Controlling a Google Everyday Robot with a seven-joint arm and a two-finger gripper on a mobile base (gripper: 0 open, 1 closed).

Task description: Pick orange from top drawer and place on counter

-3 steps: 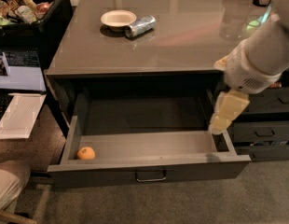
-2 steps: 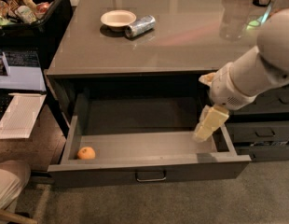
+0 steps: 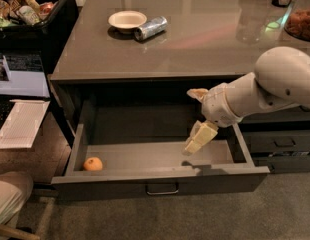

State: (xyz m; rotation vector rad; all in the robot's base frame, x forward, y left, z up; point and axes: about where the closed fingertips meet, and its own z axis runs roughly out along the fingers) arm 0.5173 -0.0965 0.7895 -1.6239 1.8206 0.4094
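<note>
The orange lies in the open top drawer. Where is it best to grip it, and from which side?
Grip the orange across its widest middle, coming from straight above: it is round, and it sits in the front-left corner of the top drawer, so the walls likely block a side approach. The gripper is over the drawer's right part.

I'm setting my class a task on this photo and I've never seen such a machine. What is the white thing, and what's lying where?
The white thing is a robot's single arm, ending in a gripper, its hand. One camera looks down at the scene; its mount isn't recorded. The gripper hangs over the right part of the open drawer. An orange lies in the drawer's front left corner, not held. On the counter above sit a bowl and a can on its side.
</note>
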